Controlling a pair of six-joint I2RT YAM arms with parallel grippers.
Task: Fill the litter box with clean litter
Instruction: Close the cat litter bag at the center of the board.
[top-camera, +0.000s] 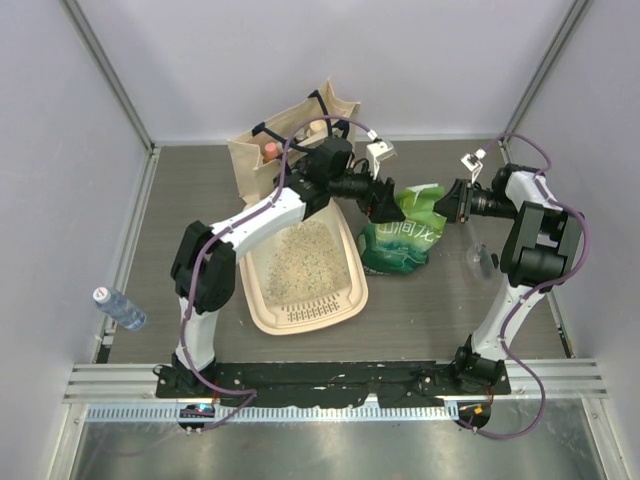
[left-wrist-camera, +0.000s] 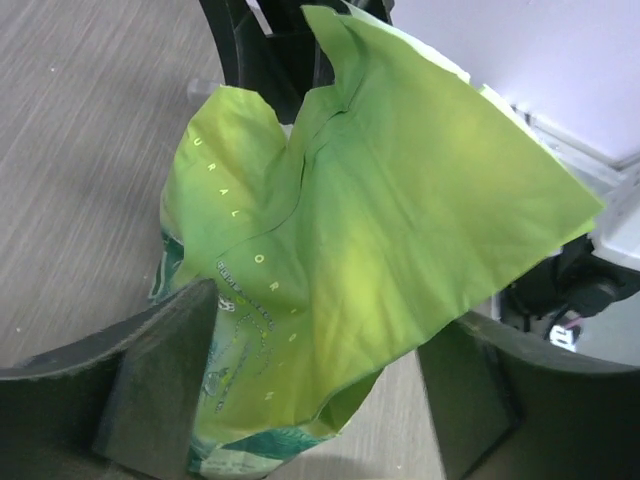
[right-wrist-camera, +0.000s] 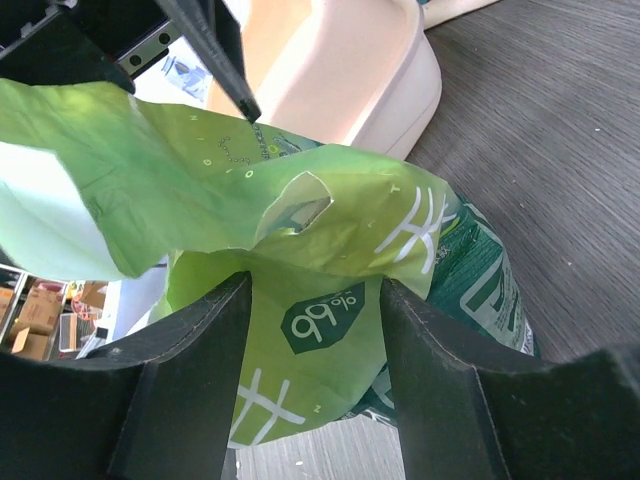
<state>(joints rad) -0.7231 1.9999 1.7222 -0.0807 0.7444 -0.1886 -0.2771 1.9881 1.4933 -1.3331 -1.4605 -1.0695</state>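
The cream litter box (top-camera: 345, 298) lies left of centre, with pale speckled clean litter (top-camera: 300, 255) covering its floor. Its cream wall also shows in the right wrist view (right-wrist-camera: 350, 70). A green plastic bag (top-camera: 405, 238) with white characters stands just right of the box. My left gripper (top-camera: 388, 207) is at the bag's top left. In the left wrist view it (left-wrist-camera: 325, 320) is open, with the bag's loose green flap (left-wrist-camera: 380, 200) between the spread fingers. My right gripper (top-camera: 443, 205) is at the bag's top right. It (right-wrist-camera: 312, 290) is open, astride a bag fold (right-wrist-camera: 320, 320).
A beige canvas tote bag (top-camera: 290, 135) with dark handles stands behind the litter box. A plastic water bottle (top-camera: 120, 308) stands at the left table edge. A small grey object (top-camera: 481, 258) lies by the right arm. White walls enclose the table.
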